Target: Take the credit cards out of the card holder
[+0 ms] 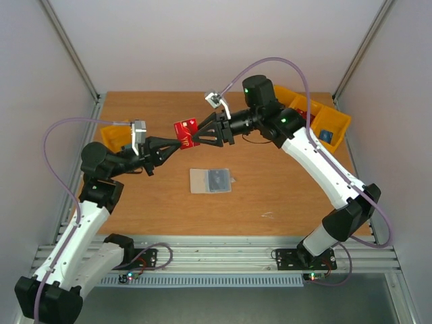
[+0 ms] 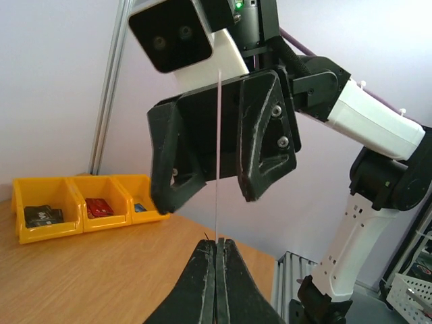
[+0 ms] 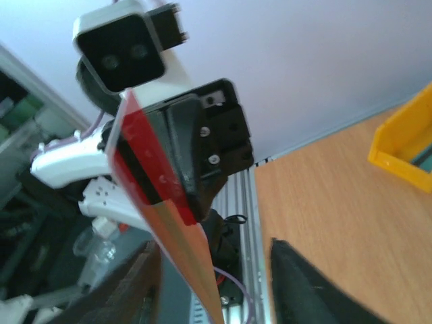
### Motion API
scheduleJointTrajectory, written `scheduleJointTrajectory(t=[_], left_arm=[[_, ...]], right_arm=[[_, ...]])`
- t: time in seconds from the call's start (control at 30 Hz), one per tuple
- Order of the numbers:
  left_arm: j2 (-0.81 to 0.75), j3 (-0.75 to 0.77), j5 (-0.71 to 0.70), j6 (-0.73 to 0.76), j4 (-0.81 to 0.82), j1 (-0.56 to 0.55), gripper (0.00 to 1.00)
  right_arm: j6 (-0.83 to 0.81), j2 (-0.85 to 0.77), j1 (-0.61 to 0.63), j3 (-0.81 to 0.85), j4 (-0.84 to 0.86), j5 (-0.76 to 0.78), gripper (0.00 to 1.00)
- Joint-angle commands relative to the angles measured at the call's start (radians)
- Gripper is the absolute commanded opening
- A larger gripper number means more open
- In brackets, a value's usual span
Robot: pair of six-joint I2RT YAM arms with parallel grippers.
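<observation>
The yellow bin [image 1: 111, 135] stood at the left edge of the tabletop [image 1: 283, 189], behind the left arm. The left hand [image 1: 179, 142] was raised above the tabletop with its fingers pressed together on the lower edge of the red card [image 1: 184, 127]. The left wrist view showed the card edge-on as a thin upright line rising from the closed fingertips [image 2: 226, 270].

The red card was held in the air between the two hands, clear of the tabletop and of the card holder [image 1: 210, 180]. The right hand [image 1: 194, 138] met the card from the opposite side. Its fingers [image 3: 304, 290] stood apart, one on each side of the card, and a gap showed between each finger and the card faces.

The card holder lay open and flat on the tabletop near the centre, below the two hands and well apart from them. Its beige part was on the left and its blue-grey part on the right.

The yellow bins [image 1: 341, 120] stood at the far right corner, behind the right arm.
</observation>
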Motion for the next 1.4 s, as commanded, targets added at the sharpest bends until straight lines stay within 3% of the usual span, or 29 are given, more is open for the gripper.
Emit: scheduleJointTrajectory(t=[0.0,0.07,0.1,0.2,0.23,0.27,0.3,0.33,0.53,0.77,0.83,1.0,1.1,1.37], left_arm=[[0.001,0.029,0.010,-0.009,0.041,-0.015,0.00],[0.003,0.031,0.008,-0.010,0.039,-0.019,0.00],[0.003,0.031,0.006,-0.010,0.037,-0.019,0.00],[0.000,0.026,-0.064,-0.006,-0.003,-0.022,0.03],[-0.003,0.019,-0.130,-0.008,-0.035,-0.022,0.31],[-0.003,0.012,-0.194,-0.011,-0.067,-0.022,0.68],[-0.003,0.002,-0.250,-0.007,-0.093,-0.022,0.95],[-0.003,-0.009,-0.295,0.001,-0.114,-0.021,0.99],[-0.020,-0.087,-0.552,0.082,-0.236,-0.016,0.99],[-0.051,-0.192,-0.646,0.121,-0.279,0.008,0.99],[-0.062,-0.226,-0.662,0.121,-0.286,0.023,0.99],[-0.072,-0.267,-0.691,0.119,-0.296,0.062,0.99],[-0.058,-0.279,-0.694,0.121,-0.305,0.075,0.99],[0.035,-0.265,-0.691,0.148,-0.280,0.081,0.99]], right_arm=[[-0.013,0.002,0.034,0.067,0.018,-0.080,0.32],[-0.021,0.006,0.034,0.065,0.012,-0.082,0.06],[-0.027,0.004,0.034,0.063,0.006,-0.077,0.02],[0.011,-0.016,0.002,0.041,0.021,-0.027,0.01],[0.049,-0.018,-0.029,0.033,0.025,-0.005,0.01],[0.088,-0.015,-0.069,0.028,0.023,0.003,0.01],[0.137,-0.008,-0.114,0.027,0.012,0.011,0.01],[0.186,0.001,-0.165,0.027,-0.005,0.025,0.01],[0.228,0.107,-0.507,0.109,-0.392,0.242,0.01],[0.253,0.294,-0.776,0.218,-0.468,0.411,0.01],[0.231,0.402,-0.814,0.333,-0.529,0.484,0.01],[0.171,0.753,-0.836,0.806,-0.763,0.675,0.01],[0.160,0.911,-0.845,1.033,-0.856,0.720,0.01],[0.177,0.994,-0.853,0.997,-0.707,0.662,0.01]])
